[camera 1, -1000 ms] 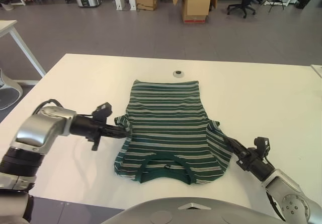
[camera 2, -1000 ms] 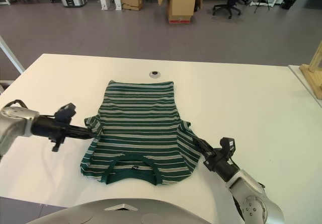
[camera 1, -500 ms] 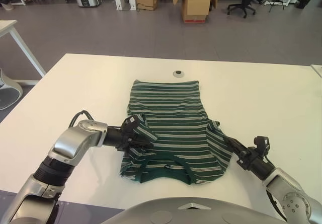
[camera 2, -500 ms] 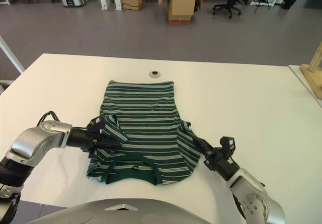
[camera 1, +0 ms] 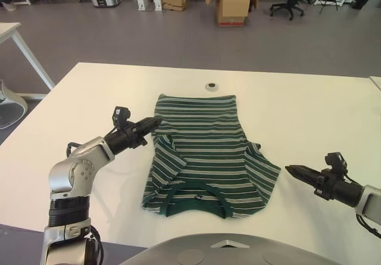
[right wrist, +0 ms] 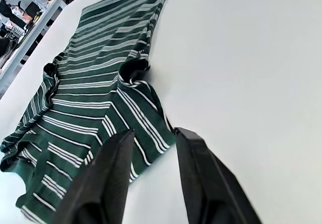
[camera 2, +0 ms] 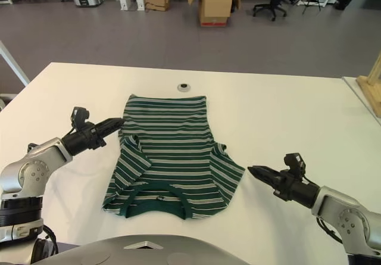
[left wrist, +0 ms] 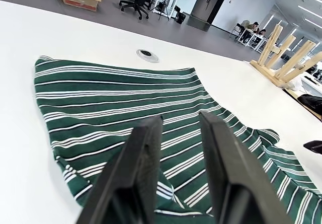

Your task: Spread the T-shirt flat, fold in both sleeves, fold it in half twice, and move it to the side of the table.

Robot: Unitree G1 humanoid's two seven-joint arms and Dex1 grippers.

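A dark green T-shirt (camera 1: 205,152) with white stripes lies on the white table (camera 1: 309,110), collar nearest me, hem at the far end. Only the left sleeve lies folded in over the body. My left gripper (camera 1: 156,122) hovers at the shirt's left edge, near the hem, open and empty; its black fingers (left wrist: 146,148) point over the striped cloth (left wrist: 126,93). My right gripper (camera 1: 289,170) is off to the right of the shirt, apart from the unfolded right sleeve (right wrist: 136,108), open with nothing between its fingers (right wrist: 121,148).
A small round grommet (camera 1: 211,87) sits in the table just beyond the hem. Bare table lies left and right of the shirt. On the floor behind stands an open cardboard box (camera 1: 233,3). A wooden frame (camera 2: 372,86) is at the far right.
The left gripper carried the left sleeve onto the shirt, let it go and drew back to the left edge. The right gripper pulled away to the right from the right sleeve.
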